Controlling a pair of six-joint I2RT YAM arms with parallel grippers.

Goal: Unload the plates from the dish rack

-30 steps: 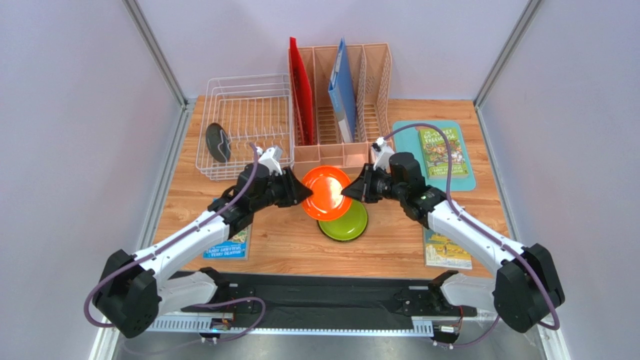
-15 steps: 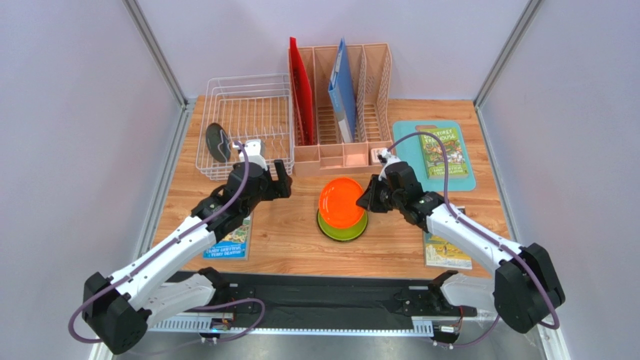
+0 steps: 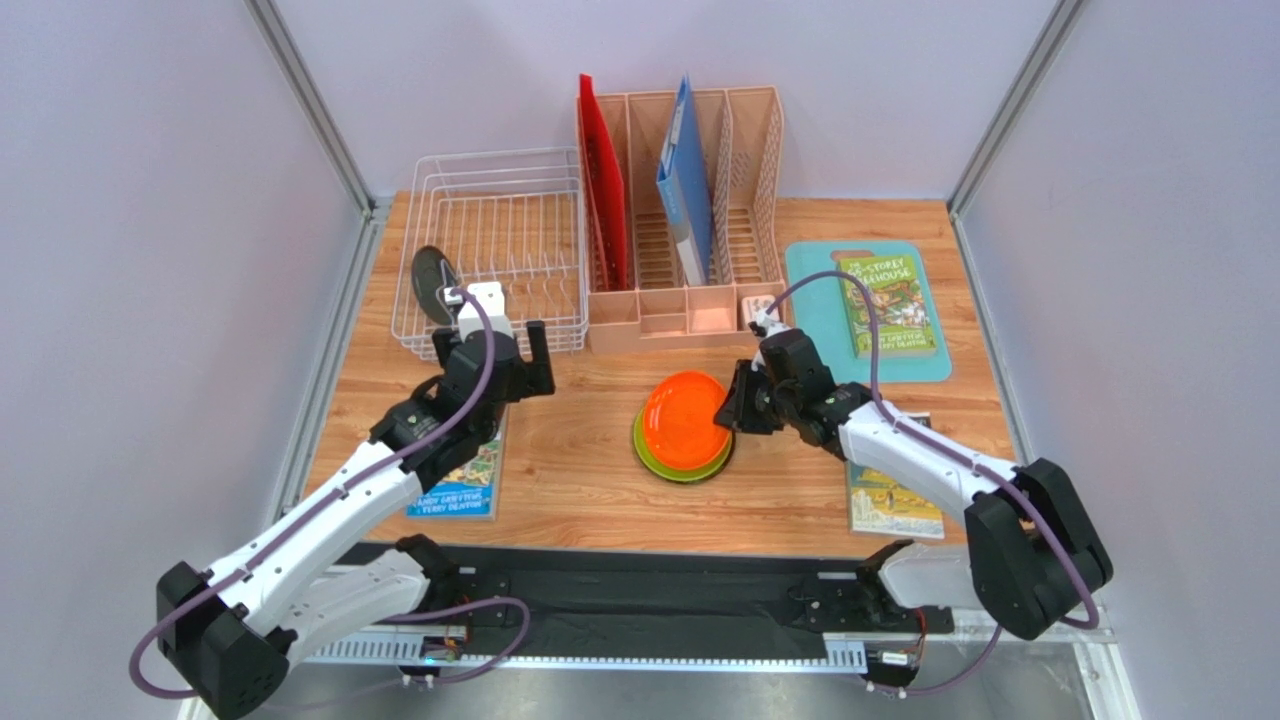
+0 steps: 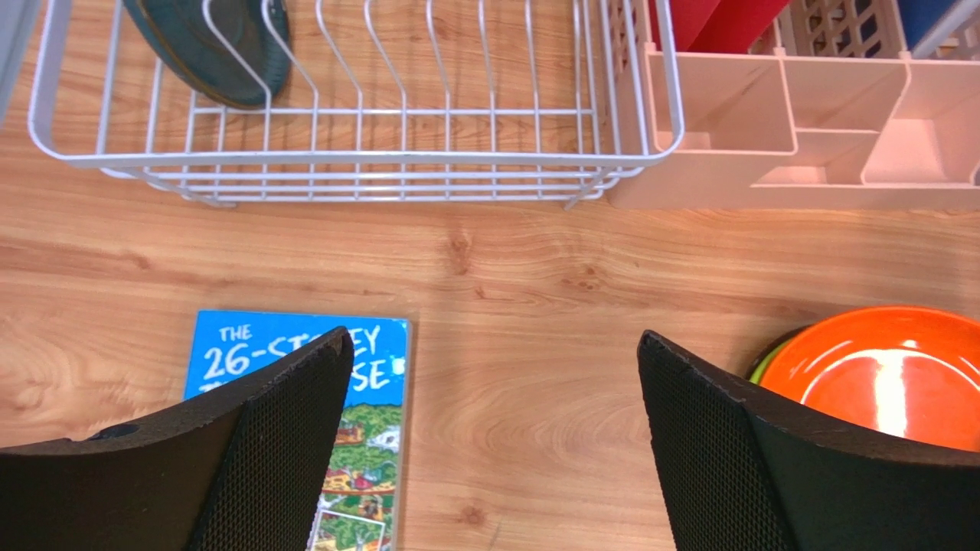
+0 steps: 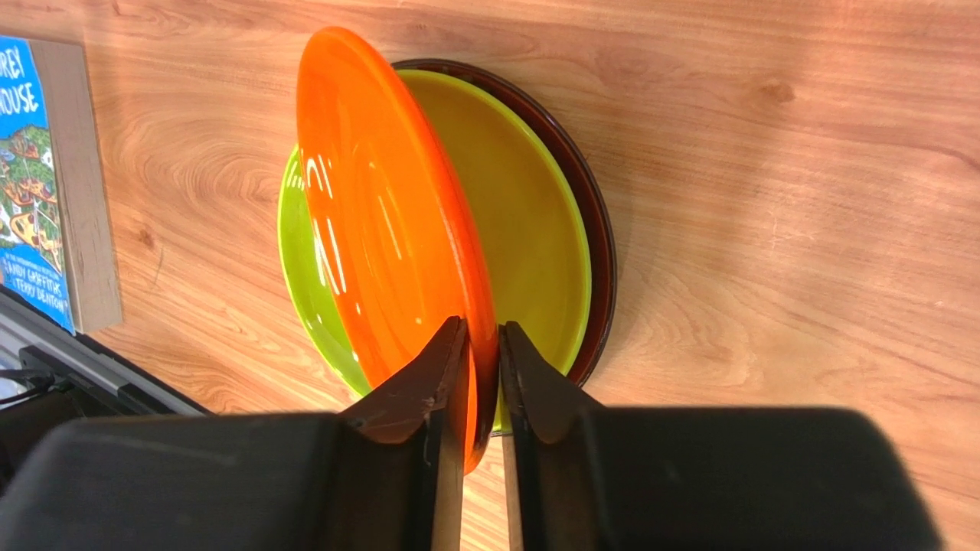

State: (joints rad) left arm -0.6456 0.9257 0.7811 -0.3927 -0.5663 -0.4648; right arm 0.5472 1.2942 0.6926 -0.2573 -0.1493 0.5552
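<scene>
Looking down from above, I see the right gripper (image 3: 736, 405) pinching the 3 o'clock edge of the orange plate (image 3: 684, 413). That plate lies over the lime green plate (image 3: 661, 455) near the middle of the wooden table (image 3: 586, 483). The left gripper (image 3: 493, 365) hangs with its fingers spread wide, at about 9 o'clock from the stack and just in front of the white wire dish rack (image 3: 496, 225). The rack stands at 11 o'clock on the table, and one dark grey-teal plate (image 3: 434, 281) stands on edge in its left end. Right beside the rack is a peach file organizer (image 3: 661, 308) holding a red folder (image 3: 604, 180) and a blue folder (image 3: 684, 180).

From the left wrist, the two black fingers (image 4: 265, 448) are well apart with bare wood between them. The dish rack (image 4: 345, 155) fills the 12 o'clock side, with the dark grey-teal plate (image 4: 213, 40) leaning among the wires at 11 o'clock. A blue book (image 4: 368, 459) lies flat just beside the left finger. The orange plate (image 4: 886, 373) shows at 3 o'clock with a sliver of the lime green plate (image 4: 763, 365) at its edge.

From the right wrist, the right gripper (image 5: 481, 379) is pressed onto the rim of the orange plate (image 5: 380, 230), one finger on each face. The plate is tilted up off the stack. Beneath it lies the lime green plate (image 5: 523, 218), and under that the dark red plate (image 5: 600, 264), of which only the rim shows. The same blue book (image 5: 35, 172) lies at 9 o'clock.
</scene>
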